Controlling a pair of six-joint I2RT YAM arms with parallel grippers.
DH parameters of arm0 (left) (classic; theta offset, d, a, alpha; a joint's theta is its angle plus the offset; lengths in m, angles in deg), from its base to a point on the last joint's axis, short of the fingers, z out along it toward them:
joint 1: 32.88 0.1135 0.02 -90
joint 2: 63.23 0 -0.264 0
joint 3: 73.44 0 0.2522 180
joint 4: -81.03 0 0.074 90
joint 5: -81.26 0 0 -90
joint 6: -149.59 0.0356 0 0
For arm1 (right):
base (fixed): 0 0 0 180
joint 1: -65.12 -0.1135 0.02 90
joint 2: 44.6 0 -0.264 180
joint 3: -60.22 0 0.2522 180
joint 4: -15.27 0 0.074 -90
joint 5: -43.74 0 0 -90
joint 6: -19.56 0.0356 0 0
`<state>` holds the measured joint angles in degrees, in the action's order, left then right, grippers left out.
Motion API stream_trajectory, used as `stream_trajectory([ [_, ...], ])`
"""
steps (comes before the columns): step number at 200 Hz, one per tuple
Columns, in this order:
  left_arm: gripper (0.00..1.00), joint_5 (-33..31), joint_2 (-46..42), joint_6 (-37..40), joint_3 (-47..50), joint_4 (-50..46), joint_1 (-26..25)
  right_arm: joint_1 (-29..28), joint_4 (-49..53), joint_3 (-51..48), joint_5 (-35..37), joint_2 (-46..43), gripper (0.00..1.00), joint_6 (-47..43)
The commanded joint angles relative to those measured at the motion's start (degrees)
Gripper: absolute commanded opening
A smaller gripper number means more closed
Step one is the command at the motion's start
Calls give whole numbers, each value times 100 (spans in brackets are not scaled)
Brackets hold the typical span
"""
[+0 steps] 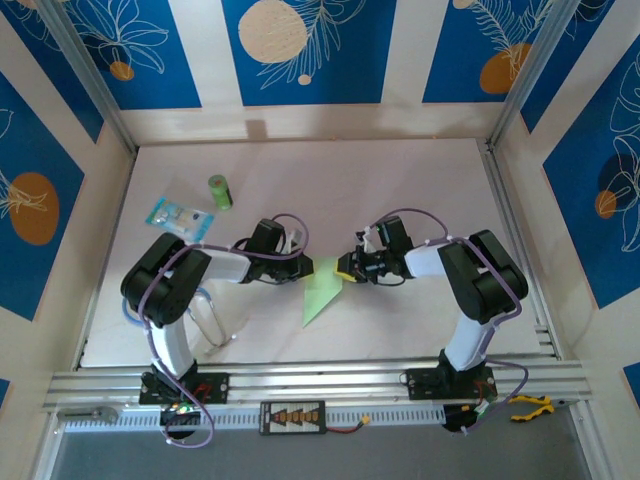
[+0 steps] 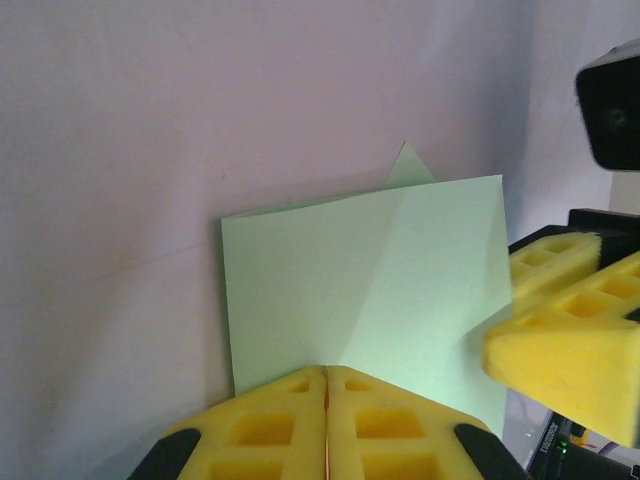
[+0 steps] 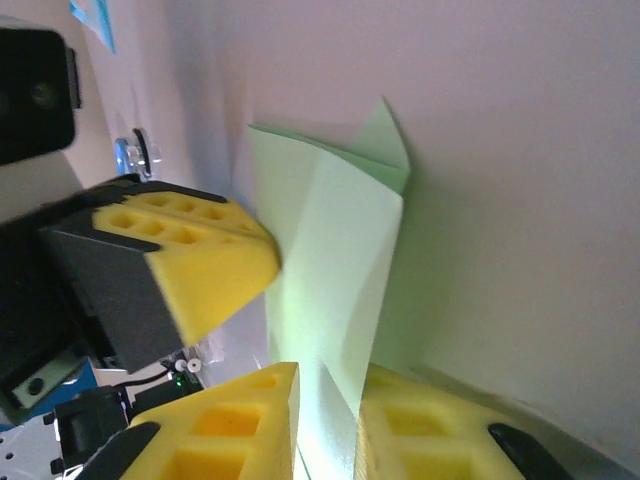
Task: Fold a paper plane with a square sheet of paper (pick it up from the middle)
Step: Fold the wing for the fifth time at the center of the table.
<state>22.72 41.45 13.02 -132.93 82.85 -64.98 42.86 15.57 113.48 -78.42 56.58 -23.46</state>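
Left claw point(image 2: 327, 385) is clenched on the paper point(image 2: 380, 280). Its pads are flat together, pinching one edge right where a slanted crease runs in. The paper is part folded, with a flap corner poking up behind the far edge. It is held between the two claws over the middle of the table point(image 1: 420, 200). From above it reads as a slim wedge. Its long axis runs from the claws toward the near edge, slightly left, with the point at the near end.

Right claw point(image 3: 328, 400): pads sit either side of the neighbouring edge, with the paper passing through the gap. Can't tell whether they bite or just straddle.

Key relation: the claws face each other across the wide end, close together, with the right one set about square to the left one's hold. Neither arm is nearer; both are at the paper.

My read: the next fold hinges on that crease. Right has to bite before left lets go, otherwise the paper drops.
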Motion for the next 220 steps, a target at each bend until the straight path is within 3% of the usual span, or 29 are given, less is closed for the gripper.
stream_trajectory([
  [1, 9, 0, -257, 61, 52, -138, 63, -27, -66, -102, -38, 70, 16, 68],
  [51, 24, -54, -844, 126, 252, -32, 49, -86, 258, -88, 423, -2, 8, 276],
  [76, 27, -147, -1191, 353, 350, -141, 33, -181, 577, -68, 878, -145, 5, 519],
  [107, 28, -459, -1645, 950, 423, -583, -142, -200, 211, -425, 1223, -550, 4, 1152],
  [170, 36, -2375, -2082, 2770, 273, -1947, -1516, -213, -129, -928, 1635, -1241, 2, 2423],
  [220, 42, -3484, -1618, 3653, -51, -2261, -2491, -230, -67, -895, 1617, -1409, 2, 2549],
])
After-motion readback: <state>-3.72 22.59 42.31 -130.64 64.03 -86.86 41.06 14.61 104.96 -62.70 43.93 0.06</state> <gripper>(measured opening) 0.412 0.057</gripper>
